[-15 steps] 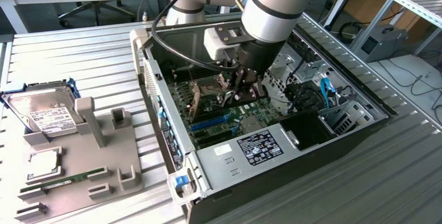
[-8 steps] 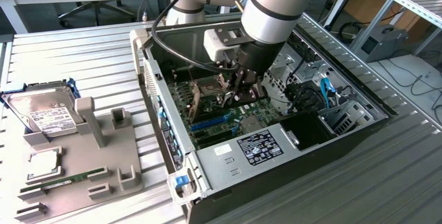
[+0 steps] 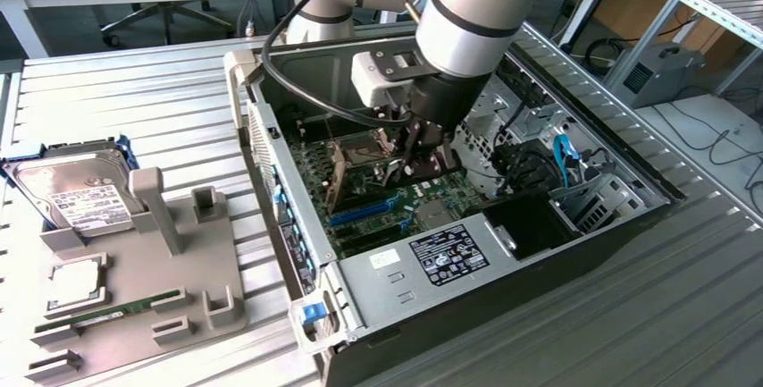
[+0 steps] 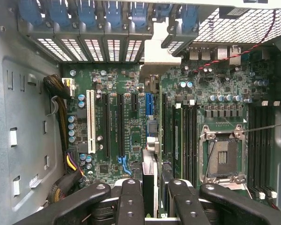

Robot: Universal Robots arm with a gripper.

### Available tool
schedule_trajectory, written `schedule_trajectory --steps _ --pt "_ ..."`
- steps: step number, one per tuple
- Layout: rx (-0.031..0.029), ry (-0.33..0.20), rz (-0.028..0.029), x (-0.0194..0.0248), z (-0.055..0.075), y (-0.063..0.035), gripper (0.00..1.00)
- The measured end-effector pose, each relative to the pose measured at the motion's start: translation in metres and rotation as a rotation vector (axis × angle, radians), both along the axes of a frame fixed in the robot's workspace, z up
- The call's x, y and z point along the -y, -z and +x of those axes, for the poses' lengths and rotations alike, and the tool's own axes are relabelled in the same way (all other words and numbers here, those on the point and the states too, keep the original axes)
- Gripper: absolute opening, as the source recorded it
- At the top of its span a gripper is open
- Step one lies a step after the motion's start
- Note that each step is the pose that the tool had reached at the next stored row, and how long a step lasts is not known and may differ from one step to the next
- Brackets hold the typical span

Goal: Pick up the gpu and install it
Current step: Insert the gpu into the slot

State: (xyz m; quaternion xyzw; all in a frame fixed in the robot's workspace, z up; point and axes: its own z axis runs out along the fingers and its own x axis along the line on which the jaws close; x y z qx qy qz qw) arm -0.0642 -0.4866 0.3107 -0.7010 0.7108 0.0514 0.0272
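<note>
Arm is down inside the open computer case (image 3: pixel 620 213), gripper (image 3: pixel 417 150) low over the motherboard (image 3: pixel 394 195). Jaws partly closed on the gpu (image 4: pixel 150 183), card pinched edge-on between the black fingers (image 4: pixel 131 201).

In the wrist view the card runs straight away from the fingers, its silver bracket (image 4: pixel 159 54) reaching up to the rear slot covers (image 4: pixel 91 21) of the case. It sits in line with the blue slot (image 4: pixel 149 104) on the board. Cannot tell whether the bottom edge is touching the slot or just above it.

Handling, as a judgement: light, stiff card, but not forgiving. Bare circuit board with small parts, so a side load or twist could crack solder joints or bend the bracket. Flat faces are fairly slick; a grip across the thickness near the top edge, around mid-length, looks right and is roughly where it is held. It wants to stay upright and square to the slot.

Off to the exterior view's left, a grey parts holder (image 3: pixel 179 289) carries a hard drive (image 3: pixel 78 195) and a memory stick (image 3: pixel 113 309), well apart from the case.
</note>
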Motion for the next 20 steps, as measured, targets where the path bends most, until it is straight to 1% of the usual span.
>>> schedule_trajectory --steps 20 --pt "0.0 0.0 0.0 0.0 0.0 0.0047 0.26"
